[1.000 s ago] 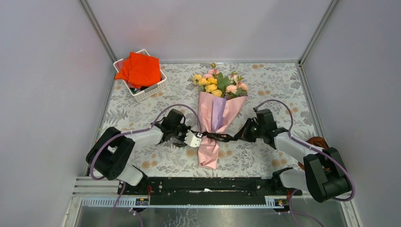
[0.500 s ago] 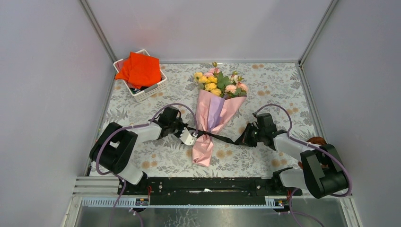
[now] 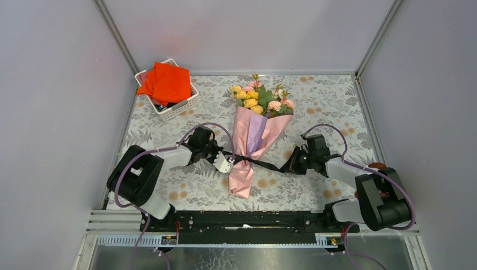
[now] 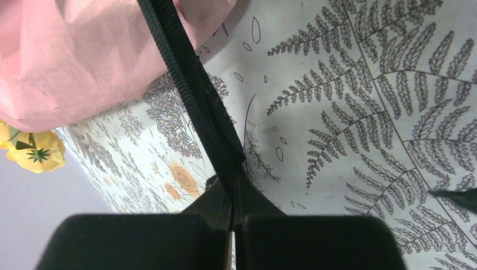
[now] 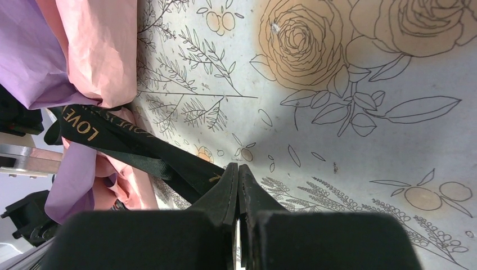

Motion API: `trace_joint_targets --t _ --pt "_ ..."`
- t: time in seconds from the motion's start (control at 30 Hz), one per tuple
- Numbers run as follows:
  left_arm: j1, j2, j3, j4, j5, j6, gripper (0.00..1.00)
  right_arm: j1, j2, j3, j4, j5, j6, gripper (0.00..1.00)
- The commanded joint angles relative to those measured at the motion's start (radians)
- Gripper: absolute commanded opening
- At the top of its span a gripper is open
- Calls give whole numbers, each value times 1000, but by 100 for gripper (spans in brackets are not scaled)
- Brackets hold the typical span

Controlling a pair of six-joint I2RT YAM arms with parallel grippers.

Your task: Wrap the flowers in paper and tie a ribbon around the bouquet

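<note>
Tying step: your left gripper point(image 4: 233, 190) and right gripper point(image 5: 237, 170) each clamp a ribbon point(image 4: 188, 84) end, with the bouquet point(image 3: 254, 132) between the jaws. Next move, in my judgement, is to let go of both ribbon ends.

The left gripper point(image 3: 227, 160) now sits farther left and a touch farther off than a second ago. The ribbon point(image 3: 265, 164) clamped in it was bunched and loose before; now it runs thin and straight over to the right gripper point(image 3: 287, 166), which sits slightly nearer. The bouquet point(image 3: 251, 132) has swung with the pull, so its narrow near end lies farther left. The right arm point(image 3: 360, 171) has its elbow edged in towards the left.
</note>
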Motion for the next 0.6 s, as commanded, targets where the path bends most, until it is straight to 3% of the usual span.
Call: trace_joint_targets --t 0.0,0.33,0.4,0.47,0.5,0.57 --pt "33 25 -8 -41 -48 14 0 -20 15 -14 -47 27 -52 0" --pt "28 -9 -7 -83 -22 31 0 -25 18 12 -47 3 -72 1" --pt "-10 -64 -11 -112 17 -7 2 -26 9 58 -67 -40 -105 25" --pt "-62 -114 -3 -153 29 -104 49 -26 -14 112 -116 -61 -140 42" --pt "-88 -136 6 -194 34 -142 66 -26 -34 139 -139 -61 -156 48" --pt "-112 -183 26 -274 53 -212 82 -26 -82 188 -186 -38 -191 56"
